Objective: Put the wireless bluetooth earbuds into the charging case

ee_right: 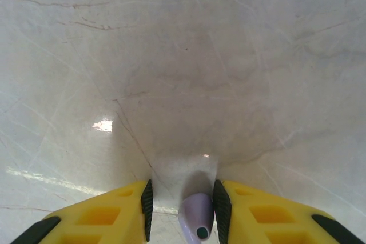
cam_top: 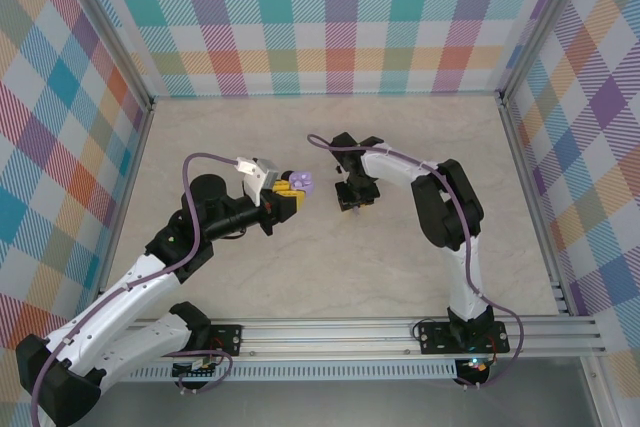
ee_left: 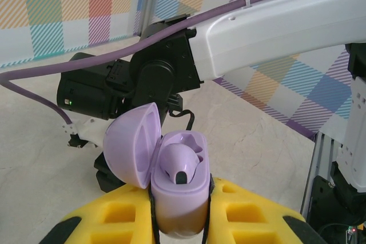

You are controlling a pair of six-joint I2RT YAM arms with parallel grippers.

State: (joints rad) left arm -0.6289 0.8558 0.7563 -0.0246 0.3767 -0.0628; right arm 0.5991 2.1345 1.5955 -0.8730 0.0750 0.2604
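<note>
– Lavender puck, seen from overhead: where is it?
– The charging case is up off the marble table, clamped at the tip of the left gripper, about mid-table. The right gripper points down just beside it without touching it. Plaid walls stand on three sides, and an aluminium rail runs along the near edge.
– And the left wrist camera?
– Yellow fingers squeeze the base of the case from both sides. Its lid is swung open to one side. One lavender earbud with a dark tip lies in its socket, and a hollow socket shows next to it. Just behind the open lid hangs the black wrist of the right arm. That arm's white link and a purple cable cross the upper part of the view.
– What about the right wrist camera?
– A second earbud, also lavender with a dark tip, sits between the yellow pads over bare marble. It lies against one pad, and a sliver of table shows between it and the other. Those jaws are not pinching it.
</note>
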